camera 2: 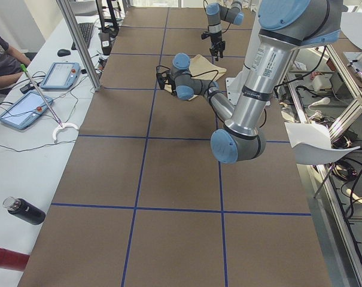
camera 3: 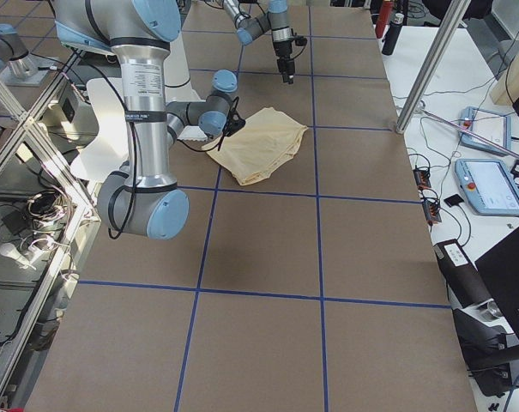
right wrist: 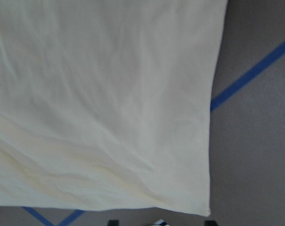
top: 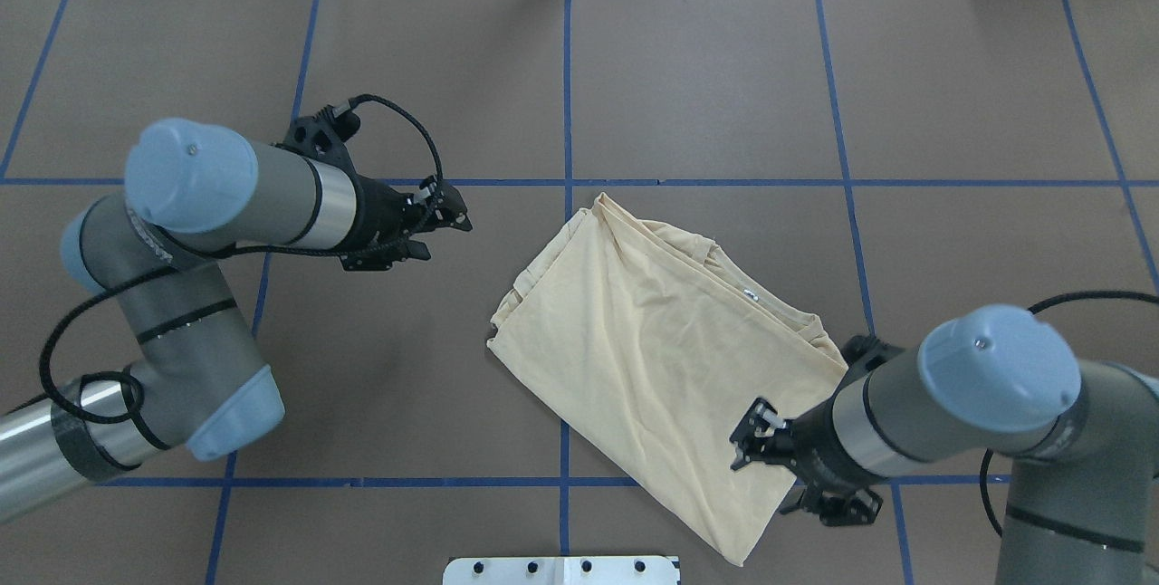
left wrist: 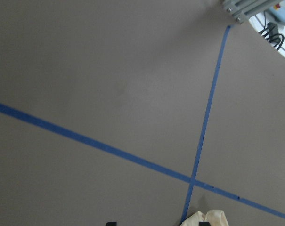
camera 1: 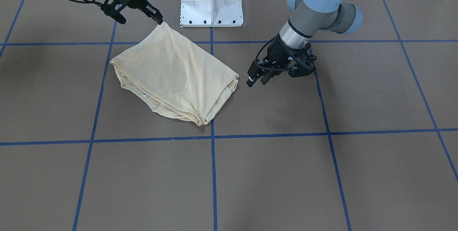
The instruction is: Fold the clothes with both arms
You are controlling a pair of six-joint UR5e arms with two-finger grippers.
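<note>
- There was the shirt (camera 1: 175, 77), cream-yellow and folded into a rough four-sided bundle, lying on the brown worktop (camera 1: 322, 173) right across one of the blue tape lines (camera 1: 213, 173).
- Its small white neck label (top: 750, 294) showed along the edge turned away from the robot.
- The left fingers (camera 1: 252, 73) were spread and gripping nothing, their tips near the shirt's side edge but clear of it.
- The right fingers (camera 1: 156, 14) hung over the shirt's corner nearest the white base (camera 1: 212, 0). The wrist view showed two tips apart with the cloth lying flat beneath, so they were released, with nothing held.
</note>
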